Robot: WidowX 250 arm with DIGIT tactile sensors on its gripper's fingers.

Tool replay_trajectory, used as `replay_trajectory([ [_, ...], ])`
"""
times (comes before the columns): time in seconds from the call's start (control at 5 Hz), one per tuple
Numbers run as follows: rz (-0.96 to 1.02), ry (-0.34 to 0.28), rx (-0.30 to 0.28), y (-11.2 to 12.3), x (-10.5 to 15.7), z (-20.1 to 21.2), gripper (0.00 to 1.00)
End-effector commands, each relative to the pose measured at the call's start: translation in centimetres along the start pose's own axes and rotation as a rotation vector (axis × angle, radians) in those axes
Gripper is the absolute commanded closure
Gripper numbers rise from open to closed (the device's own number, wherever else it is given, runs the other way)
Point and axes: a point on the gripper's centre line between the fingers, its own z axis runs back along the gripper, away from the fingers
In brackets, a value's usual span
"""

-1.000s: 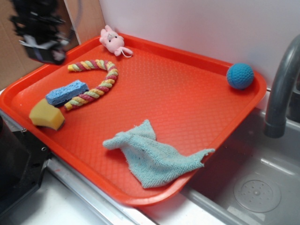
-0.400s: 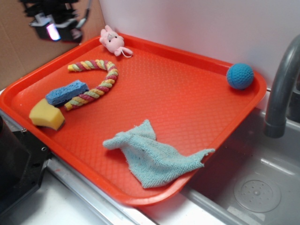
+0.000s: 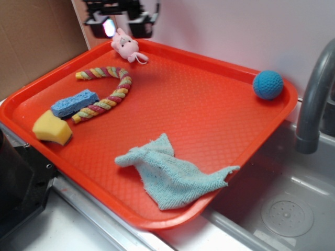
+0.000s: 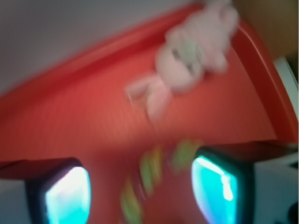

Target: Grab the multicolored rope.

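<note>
Nearest the exterior camera, at the lower centre of the frame, a light blue cloth (image 3: 172,175) lies crumpled on the orange tray (image 3: 209,104), its right corner reaching the tray's near rim. Further back, at the left of the frame, sit a yellow sponge (image 3: 52,128) and a blue sponge (image 3: 75,102), the blue one lying against the lower run of the multicolored rope (image 3: 109,91).

The rope is bent into a hook shape: one leg runs from the lower left up toward the right, curls round, and its other end points left at the upper left of the frame. It lies flat on the tray with nothing gripping it.

Beyond it, at the tray's far rim, is a pink plush toy (image 3: 125,46), and a blue ball (image 3: 268,84) rests in the right corner.

The gripper (image 3: 121,25) hangs at the top of the frame, above and behind the rope, fingers spread wide and empty (the wrist view is blurred, yet shows rope strands (image 4: 149,172) low between the pads, with the toy ahead). I judge it must come down and toward the lower left to straddle the bend.
</note>
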Motion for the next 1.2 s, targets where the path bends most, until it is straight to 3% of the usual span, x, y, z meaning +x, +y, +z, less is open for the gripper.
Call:
replay_trajectory([
  [0.0, 0.271, -0.059, 0.088, 1.9, -7.2, -1.5, 0.00],
  [0.2, 0.275, -0.060, 0.084, 2.5, -9.2, -1.8, 0.00],
  [0.4, 0.187, -0.064, 0.054, 2.3, -9.6, -2.2, 0.00],
  [1.0, 0.187, -0.064, 0.054, 2.3, -9.6, -2.2, 0.00],
])
